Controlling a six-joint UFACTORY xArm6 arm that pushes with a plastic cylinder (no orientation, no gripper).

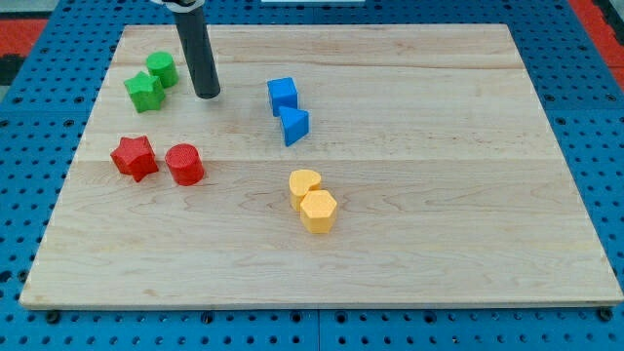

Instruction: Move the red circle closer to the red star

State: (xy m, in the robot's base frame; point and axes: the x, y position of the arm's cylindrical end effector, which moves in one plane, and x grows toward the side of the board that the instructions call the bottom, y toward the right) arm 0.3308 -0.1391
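The red circle (184,164) sits on the wooden board at the view's left, just right of the red star (134,157), with a small gap between them. My tip (207,96) rests on the board above and a little right of the red circle, clear of it. It stands just right of the green blocks.
A green cylinder (162,69) and a green star (144,91) sit at the upper left. A blue cube (283,94) and a blue triangle-like block (293,126) sit at centre. A yellow heart-like block (304,185) and a yellow hexagon (318,211) touch below them. The board's edge (58,195) borders blue pegboard.
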